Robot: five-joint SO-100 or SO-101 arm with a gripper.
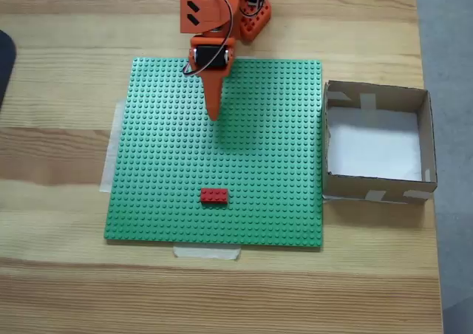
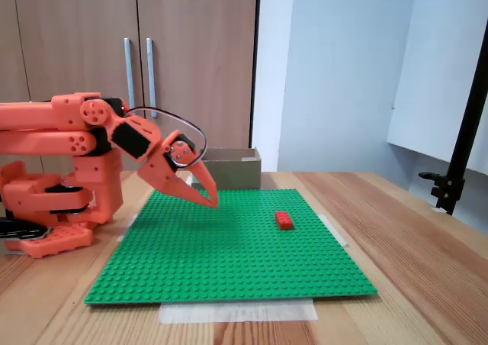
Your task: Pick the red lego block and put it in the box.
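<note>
1. Red lego block lies flat on the green plate, near the plate's front edge in the top-down fixed view, open studs all round it.
2. Box sits at the desk's right edge, touching the plate's right side; white bottom bare.
3. Arm folded low at the desk's far edge; gripper angled down w/ tip just above the plate, jaws together, holding nothing, well apart from the block.

Setting: office or lab room — wooden table, wood-fronted cupboard doors with metal handles, plain pale wall.
</note>
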